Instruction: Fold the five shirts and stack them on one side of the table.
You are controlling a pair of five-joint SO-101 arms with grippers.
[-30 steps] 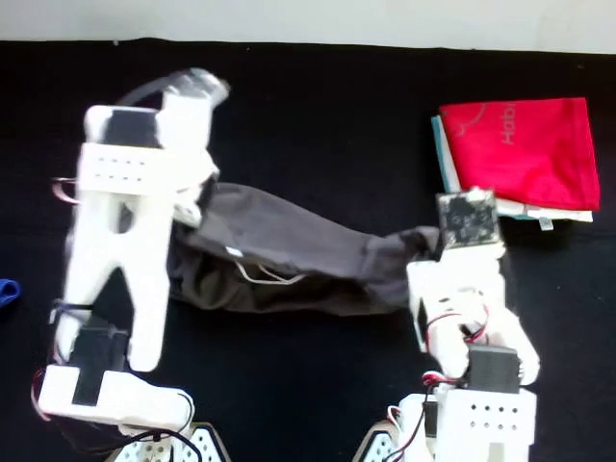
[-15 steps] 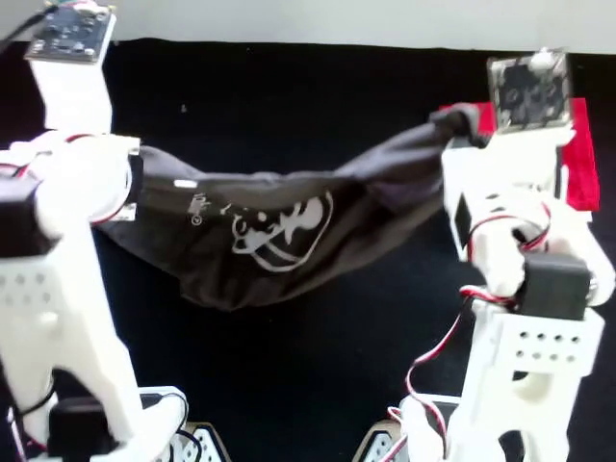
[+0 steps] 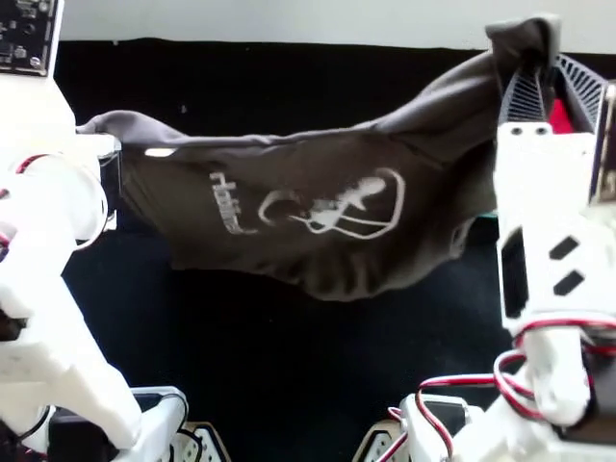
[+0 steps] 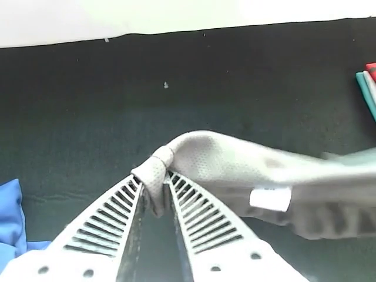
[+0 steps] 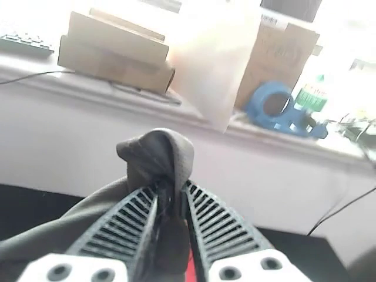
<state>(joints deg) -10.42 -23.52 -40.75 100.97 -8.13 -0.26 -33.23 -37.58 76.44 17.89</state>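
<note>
Black table (image 3: 289, 385), pale wall (image 3: 289, 19) at 12 o'clock, cardboard boxes (image 5: 117, 53) on a ledge. Dark grey shirt (image 3: 318, 221), white print up, hangs stretched over the table from 9 to 1 o'clock, sagging mid-span. Left gripper (image 4: 155, 188) is clamped on one corner, right gripper (image 5: 170, 202) on the other.

White print (image 3: 332, 207) on the grey shirt (image 3: 289, 258) cannot be read.

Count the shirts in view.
5: grey shirt held by left gripper and right gripper, blue shirt near the left arm, red shirt, white shirt and teal shirt stacked on the right; more may be hidden.
</note>
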